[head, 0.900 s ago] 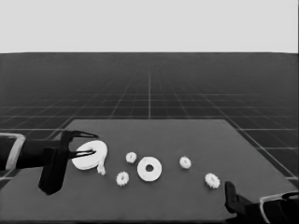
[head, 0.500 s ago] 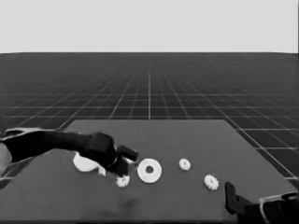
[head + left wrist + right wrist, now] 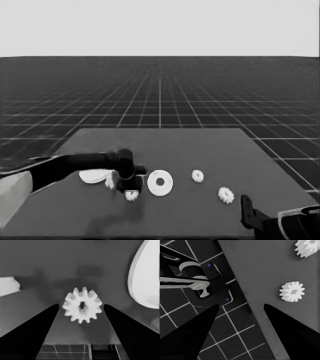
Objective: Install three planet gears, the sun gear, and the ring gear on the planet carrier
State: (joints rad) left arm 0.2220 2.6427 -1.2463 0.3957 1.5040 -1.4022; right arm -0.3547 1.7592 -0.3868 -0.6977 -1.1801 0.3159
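Note:
My left arm reaches in from the left, and its gripper [image 3: 131,189] stands open right over a small toothed gear [image 3: 132,196]. In the left wrist view that gear [image 3: 82,305] lies flat on the table between the two fingers of the left gripper [image 3: 81,305], with a gap on each side. The smaller round part [image 3: 160,182] lies just right of the gripper. The larger round part [image 3: 94,175] lies behind the arm, partly hidden, with a thin white piece [image 3: 109,182] at its edge. My right gripper [image 3: 241,305] is parked at the lower right corner, open.
Two more gears [image 3: 197,175] [image 3: 226,195] lie right of the smaller round part; the right wrist view shows them [image 3: 292,291] [image 3: 307,247] near the table's edge. A big white round part [image 3: 145,277] fills one side of the left wrist view.
The left arm has swung from the table's left end toward the middle and come down over the gear in front. One gear is now hidden behind it. The right arm has not moved.

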